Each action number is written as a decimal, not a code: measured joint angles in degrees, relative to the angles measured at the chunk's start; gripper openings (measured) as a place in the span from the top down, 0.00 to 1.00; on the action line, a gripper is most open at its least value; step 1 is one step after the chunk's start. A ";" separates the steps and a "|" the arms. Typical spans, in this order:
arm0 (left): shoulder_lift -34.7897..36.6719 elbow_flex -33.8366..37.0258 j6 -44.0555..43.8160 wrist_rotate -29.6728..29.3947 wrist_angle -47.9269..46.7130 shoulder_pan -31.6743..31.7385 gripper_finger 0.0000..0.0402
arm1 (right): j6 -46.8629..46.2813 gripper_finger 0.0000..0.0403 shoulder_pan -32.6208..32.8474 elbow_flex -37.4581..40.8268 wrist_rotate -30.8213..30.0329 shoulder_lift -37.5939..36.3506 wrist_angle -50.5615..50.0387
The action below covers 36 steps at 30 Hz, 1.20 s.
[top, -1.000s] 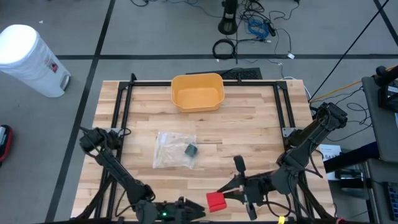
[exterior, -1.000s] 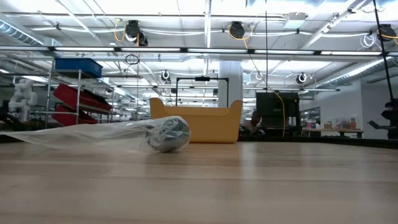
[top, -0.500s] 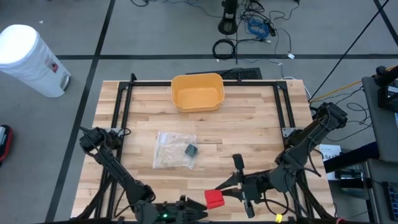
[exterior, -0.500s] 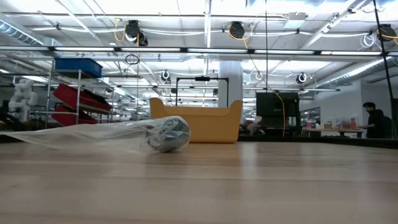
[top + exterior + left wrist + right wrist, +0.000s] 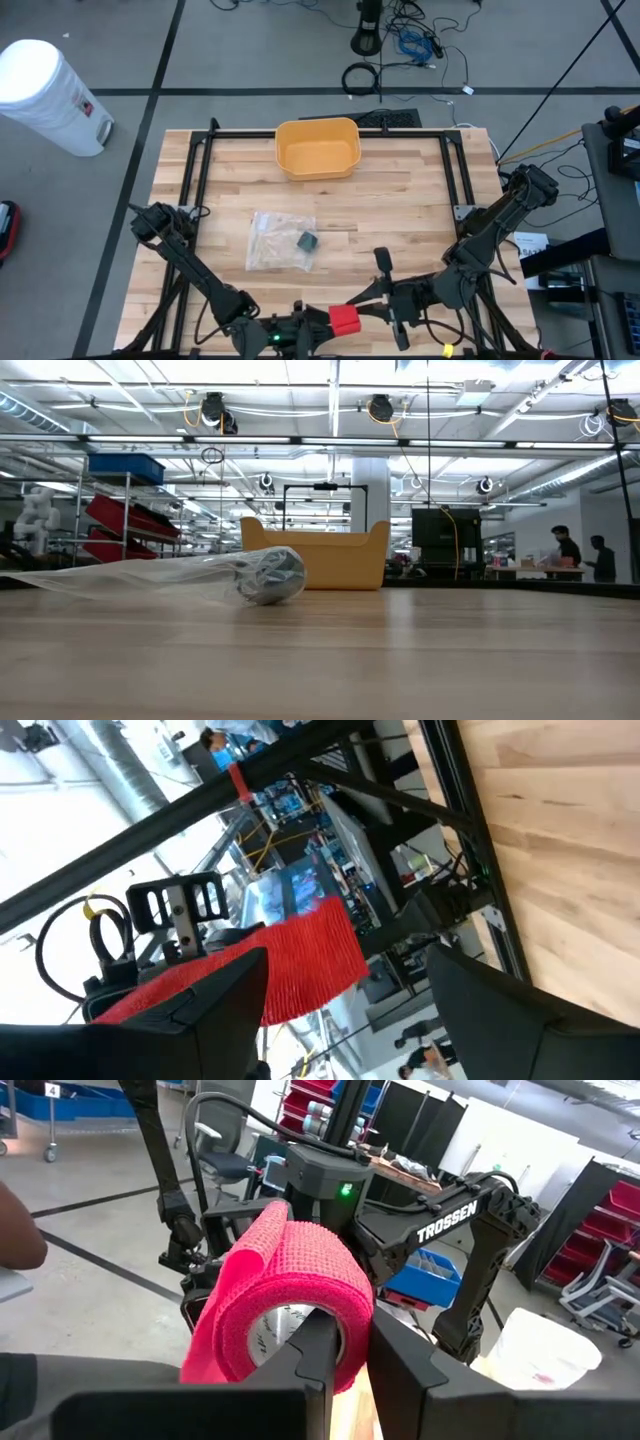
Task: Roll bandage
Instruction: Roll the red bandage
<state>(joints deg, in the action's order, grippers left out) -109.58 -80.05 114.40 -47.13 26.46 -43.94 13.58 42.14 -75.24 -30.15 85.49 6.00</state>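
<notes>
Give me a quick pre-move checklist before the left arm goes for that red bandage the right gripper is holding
1. Right gripper shut on the red bandage roll, one finger through the core: ok.
2. Roll held at the near edge of the table: ok in the high view.
3. Left gripper open, with the red bandage tail showing between its fingers: ok.
4. Left fingers already touching the tail: cannot tell.
5. Plastic bag with the dark item lies apart from both grippers: ok.
6. Yellow bin sits at the far side, out of the way: ok.
</notes>
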 joint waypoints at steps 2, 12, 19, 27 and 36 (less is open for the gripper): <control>0.00 0.00 0.19 0.00 0.00 -0.04 0.31 | -0.30 0.90 -0.21 0.00 0.01 0.00 0.00; 0.04 -0.07 3.88 0.59 3.67 -0.07 0.42 | -0.89 0.90 -0.92 0.00 0.00 0.00 -0.18; 0.04 -0.07 4.93 0.77 4.46 -0.07 0.55 | -0.89 0.90 -0.92 0.00 0.00 0.00 -0.20; 0.04 -0.07 4.98 4.76 4.55 -1.17 0.81 | -0.95 0.90 -1.16 0.00 0.02 0.00 -0.66; 0.04 -0.07 5.04 4.99 9.19 -2.49 0.98 | -1.53 0.90 -1.25 0.00 0.00 0.00 -1.79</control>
<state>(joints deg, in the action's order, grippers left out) -109.54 -80.12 119.44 -42.15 35.64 -46.43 12.05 40.88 -75.24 -30.15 85.49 4.21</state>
